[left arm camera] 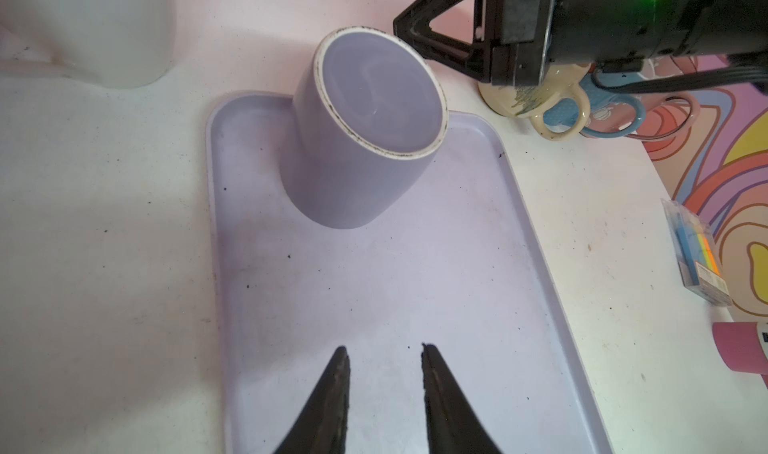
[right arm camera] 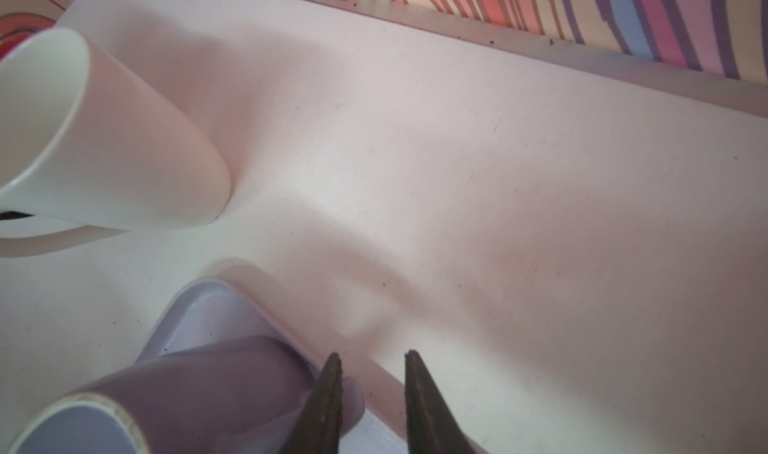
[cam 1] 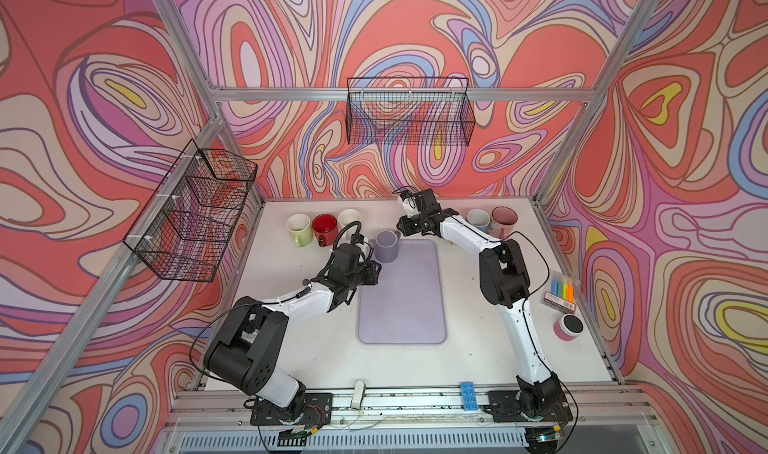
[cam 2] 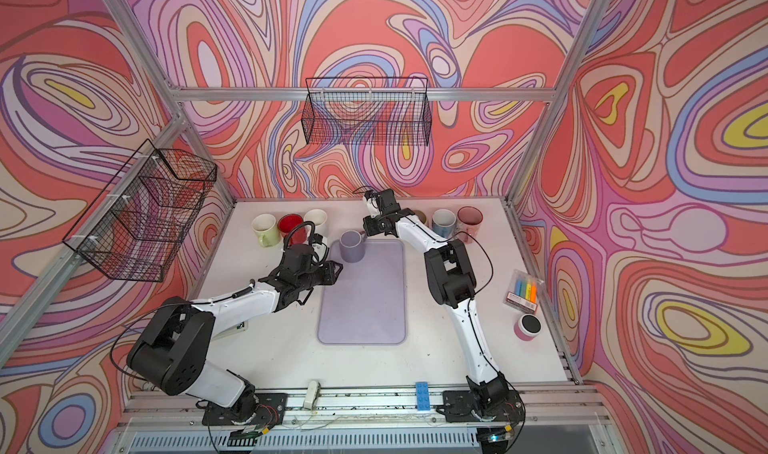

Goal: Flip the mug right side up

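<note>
Both jaws gape slightly above white table (cam 1: pixel 299 348) within swirl-patterned walls (cam 1: pixel 415 36).

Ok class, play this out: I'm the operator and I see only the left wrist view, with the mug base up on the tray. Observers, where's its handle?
Observer: Behind the mug, in a top view: the handle faces the right gripper.
Operator: Gripped?
Observer: Right wrist view: fingers apart, handle beside one; contact unclear.
Operator: More mugs on my side?
Observer: Green mug and red mug, open end up.
</note>
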Available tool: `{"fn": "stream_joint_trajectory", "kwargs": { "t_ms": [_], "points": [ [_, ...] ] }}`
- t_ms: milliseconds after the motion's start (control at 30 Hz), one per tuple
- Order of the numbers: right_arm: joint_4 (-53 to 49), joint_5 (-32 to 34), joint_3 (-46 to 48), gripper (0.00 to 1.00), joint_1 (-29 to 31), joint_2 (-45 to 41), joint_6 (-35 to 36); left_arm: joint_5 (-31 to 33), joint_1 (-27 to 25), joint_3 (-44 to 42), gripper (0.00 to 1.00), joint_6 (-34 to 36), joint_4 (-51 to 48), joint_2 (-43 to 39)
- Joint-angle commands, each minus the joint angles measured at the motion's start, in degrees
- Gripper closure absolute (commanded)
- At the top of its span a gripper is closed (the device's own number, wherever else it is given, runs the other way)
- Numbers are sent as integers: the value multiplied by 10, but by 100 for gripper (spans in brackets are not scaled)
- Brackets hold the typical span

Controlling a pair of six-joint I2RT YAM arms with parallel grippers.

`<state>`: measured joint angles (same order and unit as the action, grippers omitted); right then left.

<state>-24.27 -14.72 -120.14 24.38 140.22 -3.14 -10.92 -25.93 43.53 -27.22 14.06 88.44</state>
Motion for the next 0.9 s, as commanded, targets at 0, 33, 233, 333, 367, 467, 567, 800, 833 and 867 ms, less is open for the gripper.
{"fn": "stream_joint_trajectory", "kwargs": {
  "t_ms": [0, 33, 233, 333, 367, 467, 567, 800, 833, 867],
  "points": [
    [-8, -25, -45, 73, 1, 41, -5, -5, -3, 12, 67, -6, 17, 11],
    [-12, -30, -49, 73, 1, 45, -1, -5, -3, 12, 67, -6, 17, 12],
    [-8, -42, -4, 73, 4, 18, 23, -3, -3, 17, 67, -4, 23, 26],
    [7, -35, 49, 73, 4, -19, 32, -2, -3, 17, 67, -5, 34, 32],
    [13, -39, 68, 73, 5, -33, 36, -1, -3, 17, 68, -5, 37, 34],
    [12, -53, 104, 74, 5, -59, 44, 1, -3, 17, 68, -5, 41, 38],
    [23, -61, 151, 74, 8, -87, 49, 7, -3, 14, 68, -2, 43, 36],
    [40, -75, 224, 74, 25, -141, 61, 17, -2, 1, 68, 8, 43, 27],
    [40, -78, 230, 74, 27, -145, 63, 18, -2, -1, 68, 9, 43, 25],
    [38, -84, 235, 74, 29, -149, 67, 19, -2, -4, 68, 10, 44, 23]
  ]
}}
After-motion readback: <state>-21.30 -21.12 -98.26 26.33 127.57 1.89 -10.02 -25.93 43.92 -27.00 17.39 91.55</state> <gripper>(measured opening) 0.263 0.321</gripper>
